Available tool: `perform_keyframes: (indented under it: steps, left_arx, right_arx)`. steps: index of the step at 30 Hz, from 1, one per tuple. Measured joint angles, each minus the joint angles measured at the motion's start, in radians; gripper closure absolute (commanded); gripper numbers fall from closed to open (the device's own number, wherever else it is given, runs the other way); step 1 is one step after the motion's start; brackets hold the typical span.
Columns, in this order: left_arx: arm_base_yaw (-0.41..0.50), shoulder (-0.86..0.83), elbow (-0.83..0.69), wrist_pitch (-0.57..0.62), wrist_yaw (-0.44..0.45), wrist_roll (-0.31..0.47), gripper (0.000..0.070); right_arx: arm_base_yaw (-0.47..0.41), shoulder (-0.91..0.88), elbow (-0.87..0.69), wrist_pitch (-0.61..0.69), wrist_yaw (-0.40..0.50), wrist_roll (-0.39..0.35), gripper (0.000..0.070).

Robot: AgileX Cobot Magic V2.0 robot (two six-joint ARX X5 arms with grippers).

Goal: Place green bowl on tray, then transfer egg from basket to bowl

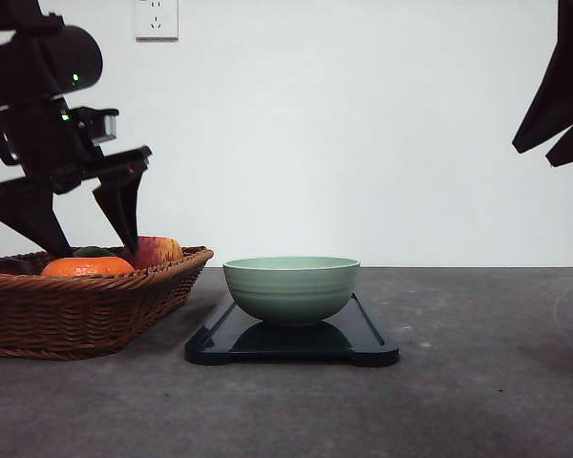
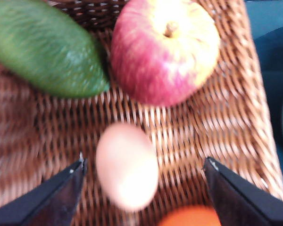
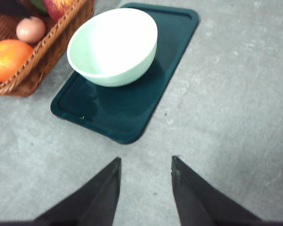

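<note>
We can see the egg (image 2: 127, 165) lying on its side in the basket (image 2: 231, 108), long axis running roughly between the left gripper (image 2: 144, 172) fingers and the apple (image 2: 165, 49). A green fruit (image 2: 45, 47) and an orange (image 2: 191, 217) crowd nearby. That claw hangs wide, touching nothing. The green bowl (image 1: 291, 286) sits upright on the tray (image 1: 368, 339). The right gripper (image 3: 145, 165) is spread over bare table (image 3: 236, 117), empty.
</note>
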Motion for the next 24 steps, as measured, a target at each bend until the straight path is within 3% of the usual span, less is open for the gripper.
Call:
perform_keyframes:
  steps: [8,24]
  left_arx:
    - [0.000,0.040,0.000,0.007,-0.049,0.000,0.0192]
    - [0.000,0.061,0.000,0.005,-0.049,0.000,0.0193]
  right_arx:
    - [0.000,0.000,0.000,0.011,0.000,0.000,0.0491]
    - [0.000,0.000,0.000,0.013,0.000,0.000,0.0491]
